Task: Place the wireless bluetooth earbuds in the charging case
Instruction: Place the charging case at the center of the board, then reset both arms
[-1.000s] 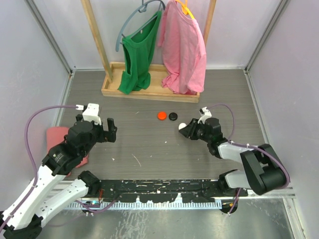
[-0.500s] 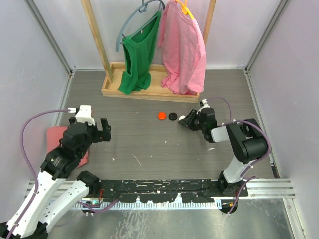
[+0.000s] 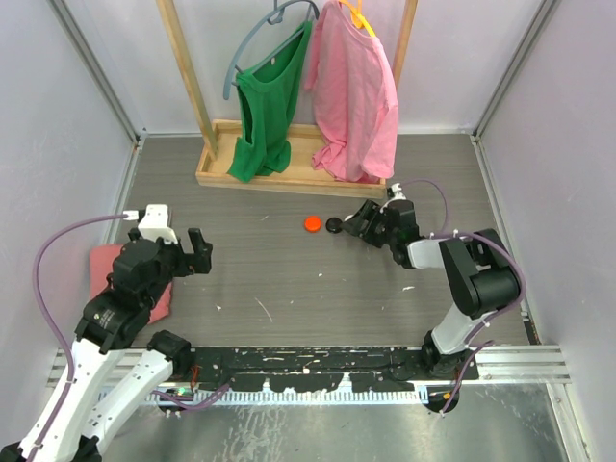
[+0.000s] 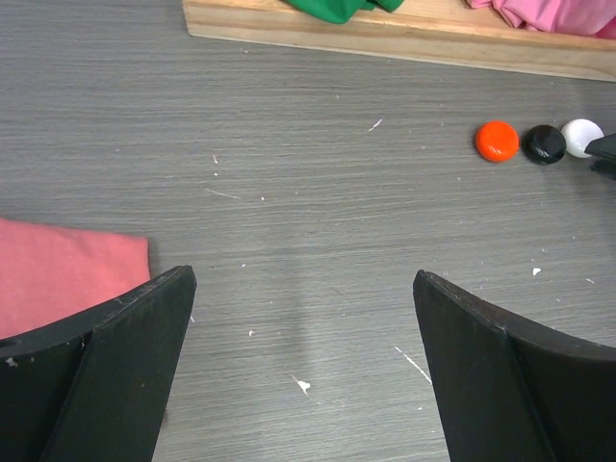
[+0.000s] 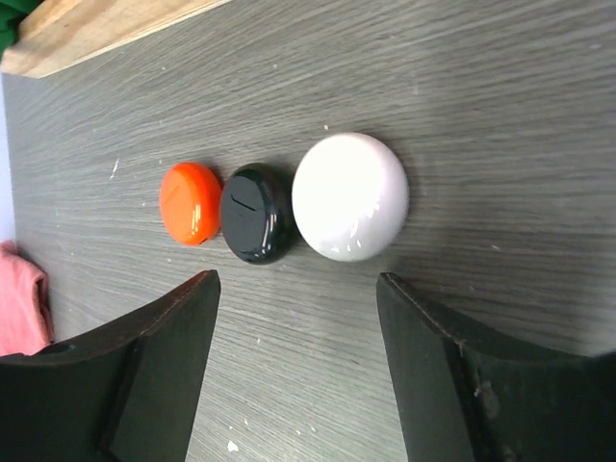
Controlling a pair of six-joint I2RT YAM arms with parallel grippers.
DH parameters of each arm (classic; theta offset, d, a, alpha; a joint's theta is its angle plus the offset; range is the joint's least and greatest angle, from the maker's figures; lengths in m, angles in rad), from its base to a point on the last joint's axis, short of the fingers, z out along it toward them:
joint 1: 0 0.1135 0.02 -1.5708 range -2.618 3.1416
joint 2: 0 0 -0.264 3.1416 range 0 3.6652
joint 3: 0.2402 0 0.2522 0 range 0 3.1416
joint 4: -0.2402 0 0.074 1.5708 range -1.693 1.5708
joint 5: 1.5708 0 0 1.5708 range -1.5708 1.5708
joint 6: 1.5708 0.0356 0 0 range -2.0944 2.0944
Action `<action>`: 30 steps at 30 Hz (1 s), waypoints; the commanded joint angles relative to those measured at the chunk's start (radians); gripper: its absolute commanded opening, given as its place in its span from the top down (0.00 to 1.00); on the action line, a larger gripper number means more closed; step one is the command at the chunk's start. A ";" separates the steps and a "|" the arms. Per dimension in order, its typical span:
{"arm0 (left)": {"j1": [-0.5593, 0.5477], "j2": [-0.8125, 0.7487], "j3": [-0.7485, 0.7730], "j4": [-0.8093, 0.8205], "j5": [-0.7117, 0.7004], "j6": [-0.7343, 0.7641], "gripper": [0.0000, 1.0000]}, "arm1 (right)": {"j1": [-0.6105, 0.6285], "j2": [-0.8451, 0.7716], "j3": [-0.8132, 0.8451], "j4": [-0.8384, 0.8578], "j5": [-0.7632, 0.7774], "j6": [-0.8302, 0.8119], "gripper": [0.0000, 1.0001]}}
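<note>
lined up in a short row on the grey wood-grain table [image 3: 279,279], in front of the wooden rack base [image 3: 289,171]: orange-red earbud [image 5: 191,203], black earbud [image 5: 256,214] with a thin slot on top, white earbud [image 5: 350,196]. packed close, black close beside orange-red on one side and seemingly touching white on the other. from above, only the orange-red and black ones plain to see, white tucked under the right arm's fingertips.

right gripper [image 5: 298,289] low over the table, jaws spread wide, holding nothing, aimed at the row with the white earbud just beyond the gap between the fingers.

left gripper [image 4: 303,289] well apart from the row, over bare table, jaws also spread wide and gripping nothing. beside it on the left, a flat pink cloth [image 3: 111,265].

hanging on the rack behind: a green shirt [image 3: 269,115] and a pink shirt [image 3: 356,96].
</note>
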 commanded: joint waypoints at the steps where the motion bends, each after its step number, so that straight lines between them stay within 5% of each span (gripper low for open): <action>1: 0.012 -0.019 0.000 0.054 0.027 -0.011 0.02 | -0.014 -0.067 -0.044 -0.169 0.094 -0.047 0.26; 9: 0.017 -0.062 -0.002 0.050 0.019 -0.022 0.02 | -0.047 -0.336 -0.116 -0.350 0.138 -0.117 0.01; 23: 0.017 -0.226 -0.009 0.005 -0.053 -0.054 0.02 | -0.053 -1.074 0.004 -0.903 0.408 -0.363 0.00; 30: 0.017 -0.324 -0.045 0.033 -0.052 -0.071 0.02 | -0.053 -1.232 0.132 -1.010 0.420 -0.440 0.00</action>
